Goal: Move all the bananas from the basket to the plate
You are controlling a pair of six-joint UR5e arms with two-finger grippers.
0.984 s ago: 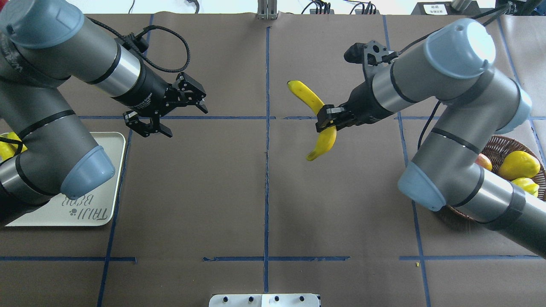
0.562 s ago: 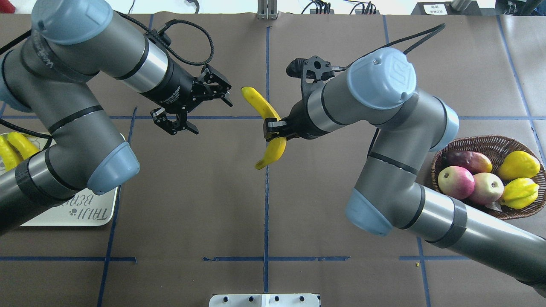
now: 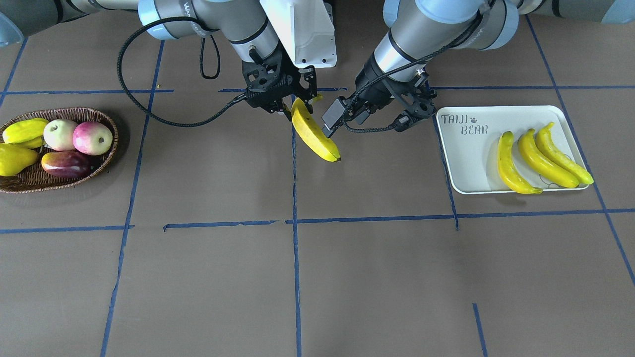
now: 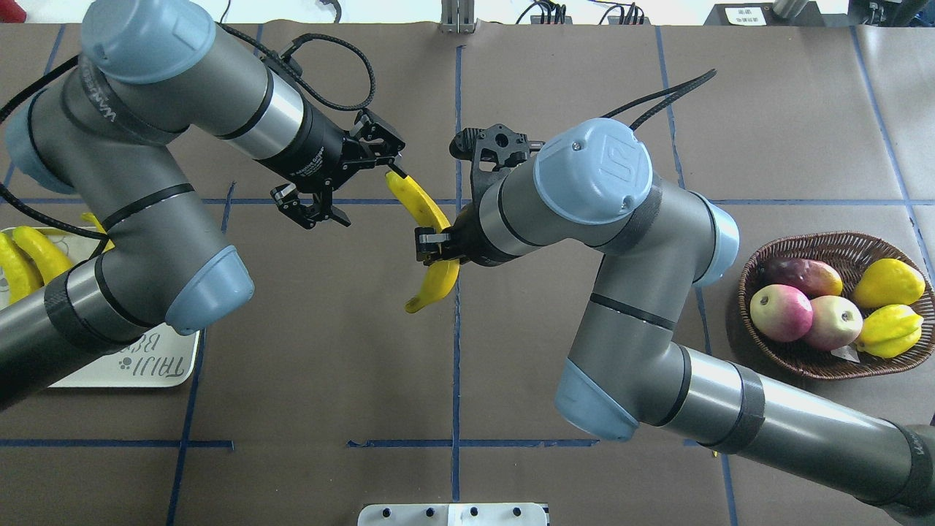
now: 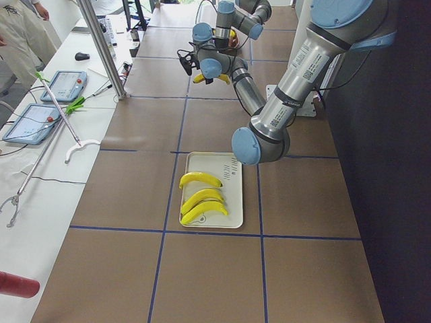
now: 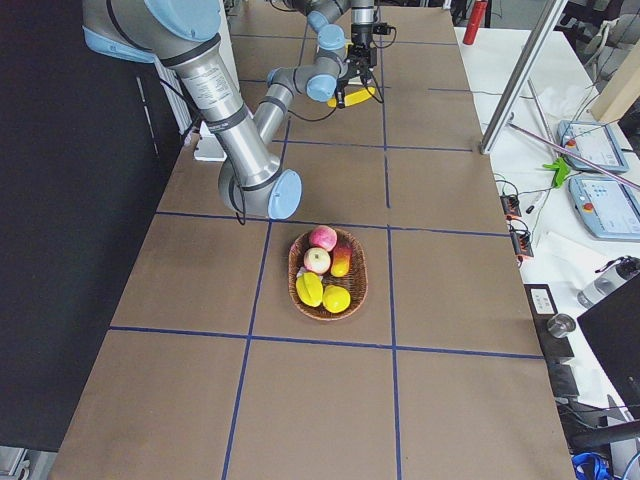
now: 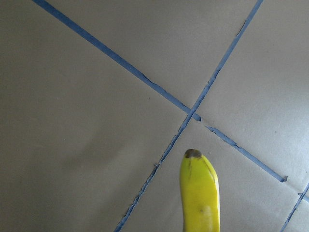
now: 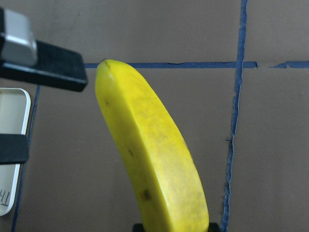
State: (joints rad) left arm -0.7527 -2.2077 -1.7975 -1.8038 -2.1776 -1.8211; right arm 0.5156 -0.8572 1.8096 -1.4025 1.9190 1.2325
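Note:
My right gripper [image 4: 437, 250] is shut on a yellow banana [image 4: 418, 203] and holds it in the air over the table's middle; it also shows in the front view [image 3: 317, 139] and the right wrist view [image 8: 154, 159]. My left gripper [image 4: 369, 191] is open, and its upper fingertip [image 4: 393, 162] is right beside the banana's far end. The banana's tip shows in the left wrist view [image 7: 199, 188]. Three bananas [image 3: 540, 158] lie on the plate [image 3: 466, 163], partly hidden under my left arm in the overhead view. The basket [image 4: 803, 361] holds no banana that I can see.
The basket holds two apples [image 4: 780, 313], a mango [image 4: 803, 276] and yellow-green pointed fruits [image 4: 887, 283]. A white box [image 3: 305, 34] stands at the robot's base. Blue tape lines [image 4: 456, 365] cross the brown table cover.
My right arm has carried the banana left from the basket side to the table's middle. My left gripper, still open, has moved right to meet the banana's far end.

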